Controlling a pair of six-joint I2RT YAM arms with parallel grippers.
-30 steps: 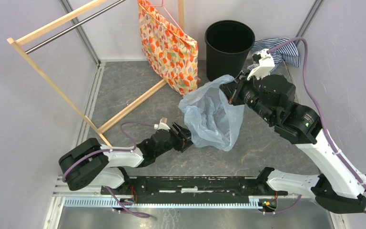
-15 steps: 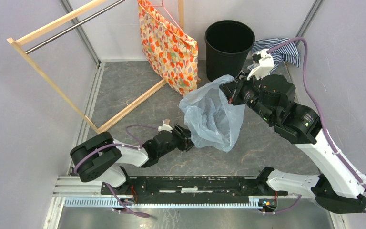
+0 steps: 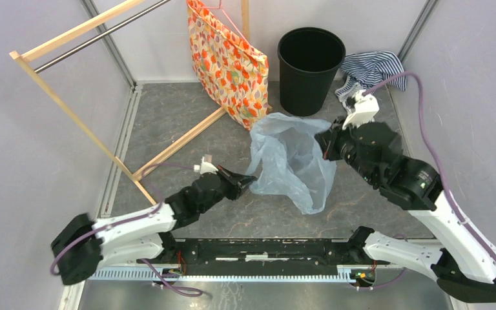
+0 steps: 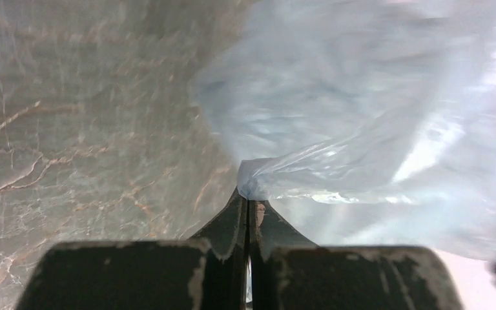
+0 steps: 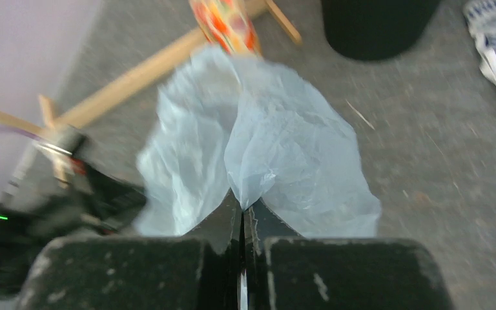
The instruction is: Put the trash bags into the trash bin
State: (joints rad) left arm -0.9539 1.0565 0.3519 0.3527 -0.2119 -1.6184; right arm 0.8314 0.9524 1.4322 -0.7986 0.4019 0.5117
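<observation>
The pale-blue translucent trash bag [image 3: 294,158] hangs spread between both arms above the floor, in front of the black round trash bin [image 3: 310,70]. My left gripper [image 3: 250,180] is shut on the bag's lower left edge; in the left wrist view its jaws pinch a gathered fold of the bag [image 4: 361,116] at the left gripper tips [image 4: 247,194]. My right gripper [image 3: 326,140] is shut on the bag's upper right edge; the right wrist view shows the bag [image 5: 284,155] caught at the right gripper tips [image 5: 243,204], with the bin [image 5: 378,26] beyond.
An orange floral fabric bag [image 3: 227,61] hangs on a wooden rack [image 3: 71,110] left of the bin. A blue-white striped cloth [image 3: 374,70] lies right of the bin. Grey walls enclose the marbled floor [image 3: 168,123].
The left gripper closed on the bag's left edge and the left arm swung out. The right arm lowered and shifted right with its edge, so the bag now spreads wider.
</observation>
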